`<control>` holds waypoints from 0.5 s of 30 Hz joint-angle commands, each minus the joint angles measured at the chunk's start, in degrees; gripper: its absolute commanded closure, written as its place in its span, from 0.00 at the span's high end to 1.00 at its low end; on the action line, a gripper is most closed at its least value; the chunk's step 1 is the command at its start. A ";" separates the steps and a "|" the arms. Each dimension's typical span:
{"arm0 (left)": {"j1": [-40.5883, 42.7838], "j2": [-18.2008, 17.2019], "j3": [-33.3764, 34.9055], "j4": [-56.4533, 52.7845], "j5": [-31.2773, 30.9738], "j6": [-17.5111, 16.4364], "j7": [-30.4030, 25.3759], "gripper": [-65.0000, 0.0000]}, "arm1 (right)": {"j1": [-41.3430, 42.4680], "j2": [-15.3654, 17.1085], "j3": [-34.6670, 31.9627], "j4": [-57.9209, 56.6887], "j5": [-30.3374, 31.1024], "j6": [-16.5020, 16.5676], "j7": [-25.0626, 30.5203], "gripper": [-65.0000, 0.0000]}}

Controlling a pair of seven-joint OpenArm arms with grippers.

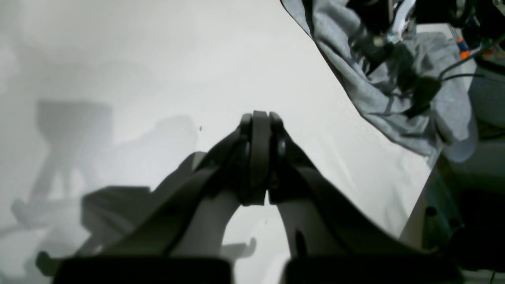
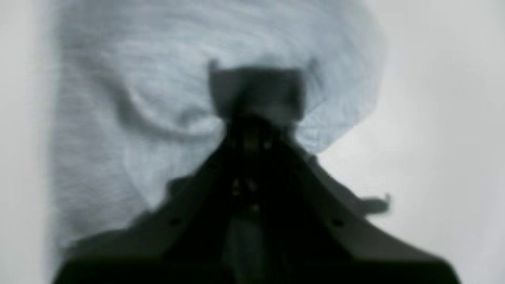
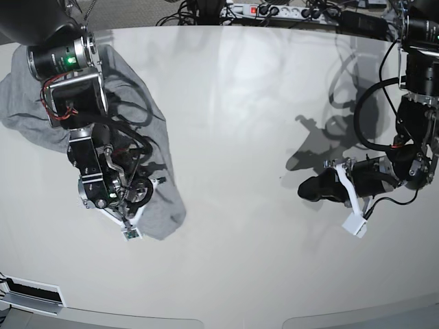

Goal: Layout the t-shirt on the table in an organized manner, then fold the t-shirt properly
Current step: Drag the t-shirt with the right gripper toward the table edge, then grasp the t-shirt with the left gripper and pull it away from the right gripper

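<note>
The big white table (image 3: 240, 123) fills the base view. Its near edge curves along the bottom. On the left side lies the t-shirt (image 3: 154, 161), grey and all bunched up in a long heap that runs from the far left corner toward the near middle. No letters show on it.

The right gripper (image 3: 140, 194) hangs over the near end of the t-shirt. Its fingers are pressed together. In the right wrist view the picture is blurry, so it is hard to tell if any cloth is caught between them.

On the right side, well apart from the t-shirt, the left gripper (image 1: 258, 118) hovers over bare table. Its fingers (image 1: 260, 150) are together too, with nothing between them. Far off, past the table, sits a power strip (image 3: 267, 9) with cables.
</note>
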 commanded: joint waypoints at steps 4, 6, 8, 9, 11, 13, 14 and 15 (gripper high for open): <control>-1.25 -0.55 -0.44 0.90 -1.40 -0.49 -1.75 0.00 | 1.53 -3.54 0.02 1.29 5.22 13.44 0.79 0.00; -1.22 -0.35 -0.44 0.90 -1.40 -0.49 -1.84 0.00 | 1.40 -5.68 -0.09 1.92 8.52 20.22 0.66 0.00; -1.11 0.04 -0.44 0.90 -1.36 -0.49 -1.84 0.00 | 1.25 -8.33 -0.09 2.69 12.00 24.55 -0.04 0.00; -1.09 0.37 -0.44 0.90 -1.33 -0.49 -1.79 0.00 | 1.27 -9.75 -0.09 2.80 12.96 24.75 -0.48 0.00; -1.09 1.01 -0.44 0.90 -1.36 -0.49 -1.64 0.00 | 1.44 -12.68 -0.09 3.04 13.18 24.75 -0.52 0.00; -1.09 1.49 -0.44 0.90 -1.36 -0.49 -1.60 0.00 | 1.75 -15.32 -0.07 4.37 13.25 24.75 -1.22 0.00; -1.09 1.64 -0.44 0.90 -1.36 -0.49 -1.44 0.00 | 1.81 -15.89 -0.07 6.05 14.08 24.75 -2.40 0.00; -1.11 1.68 -0.44 0.90 -1.36 -0.49 -1.33 0.00 | 1.90 -15.96 -0.07 8.39 16.02 24.75 -4.35 0.00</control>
